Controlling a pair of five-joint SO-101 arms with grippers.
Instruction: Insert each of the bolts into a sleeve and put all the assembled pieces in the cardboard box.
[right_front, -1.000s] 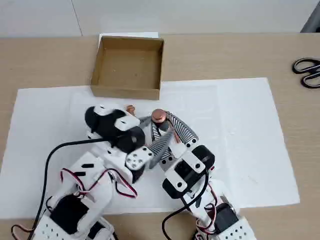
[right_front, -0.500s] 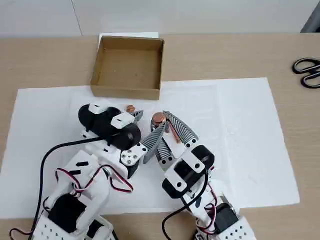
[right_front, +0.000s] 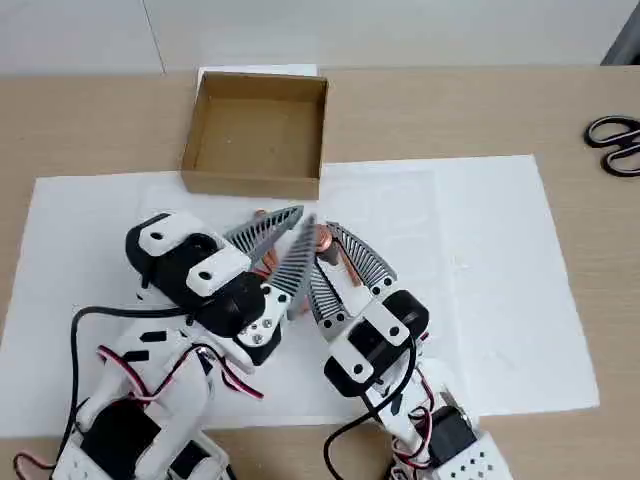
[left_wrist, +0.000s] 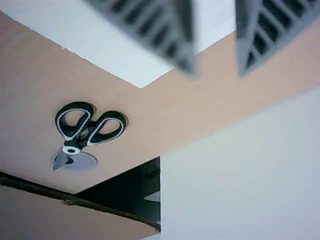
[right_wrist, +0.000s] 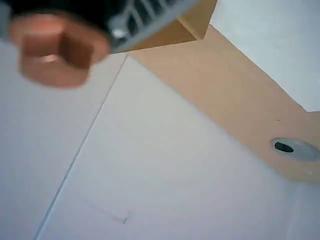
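My right gripper (right_front: 325, 245) is shut on a copper bolt (right_front: 321, 237); the bolt's round head sticks out past the fingertips over the white paper. In the right wrist view the bolt (right_wrist: 54, 49) looms close and blurred. My left gripper (right_front: 303, 222) stands open beside it, its grey fingers spread and tilted upward, the tips near the bolt head. In the left wrist view the left gripper (left_wrist: 215, 65) has nothing between its fingers. A small copper piece (right_front: 260, 214) peeks out behind one left finger. The cardboard box (right_front: 300, 186) sits beyond both grippers.
A white paper sheet (right_front: 480, 260) covers the table's middle. Black-handled scissors (right_front: 614, 143) lie at the far right edge, and the scissors (left_wrist: 84, 131) also show in the left wrist view. A round grommet hole (right_wrist: 285, 147) sits in the tabletop.
The left arm pulled back to the left and its gripper tilted up and drew its fingers closer together. The right gripper kept still with the bolt.
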